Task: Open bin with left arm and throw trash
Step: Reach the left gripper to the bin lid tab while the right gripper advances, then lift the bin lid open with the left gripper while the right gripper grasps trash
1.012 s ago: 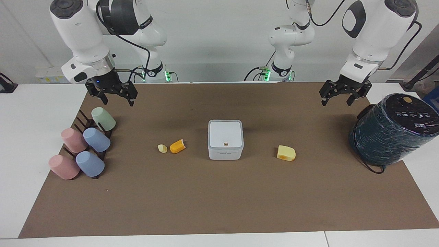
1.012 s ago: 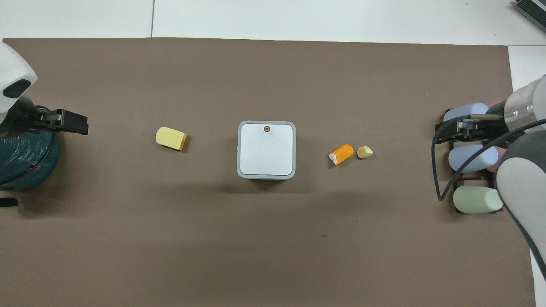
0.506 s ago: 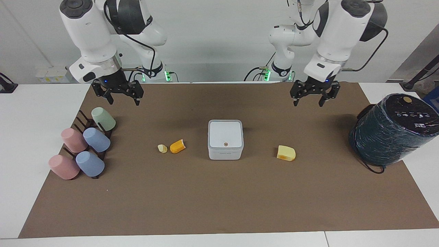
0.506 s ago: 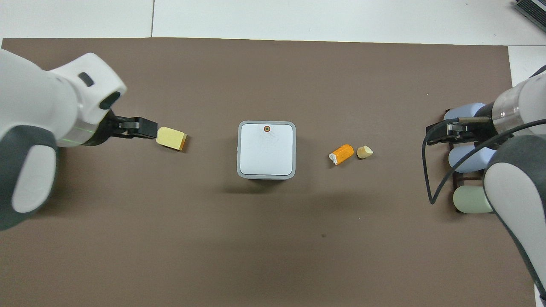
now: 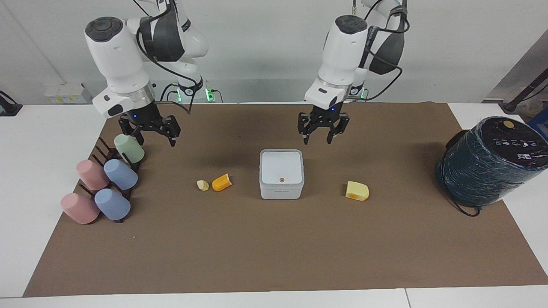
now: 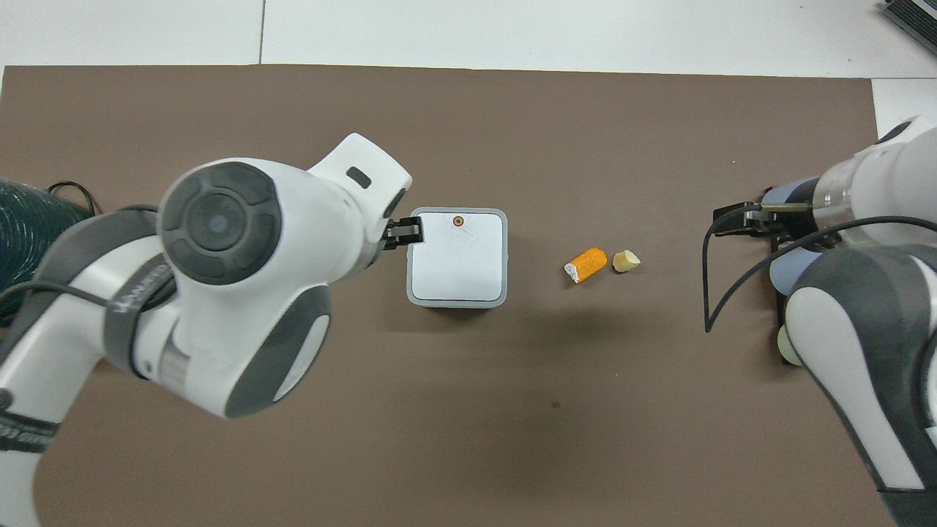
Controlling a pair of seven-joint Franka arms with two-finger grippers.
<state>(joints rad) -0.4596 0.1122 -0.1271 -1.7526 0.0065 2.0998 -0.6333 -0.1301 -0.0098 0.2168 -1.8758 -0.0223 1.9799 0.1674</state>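
The white square bin (image 5: 281,173) stands mid-mat with its lid shut, orange dot on top; it also shows in the overhead view (image 6: 458,256). My left gripper (image 5: 320,136) is open and hangs in the air over the mat beside the bin's edge that faces the robots; only its tip shows in the overhead view (image 6: 404,233). The tiny pale yellow lump (image 5: 203,185) and the orange chunk (image 5: 221,182) lie toward the right arm's end. The pale yellow wedge (image 5: 357,191) lies toward the left arm's end, hidden under my left arm in the overhead view. My right gripper (image 5: 150,134) is open over the mat by the blue cups.
A dark rack with several pastel cups (image 5: 105,184) stands at the right arm's end of the mat. A big dark green wrapped cylinder (image 5: 492,160) with a cable stands at the left arm's end. White table surrounds the brown mat (image 5: 274,256).
My left gripper has swung from beside the green cylinder to beside the bin. My right gripper has drifted a little toward the middle and lower. Bin and trash have not moved.
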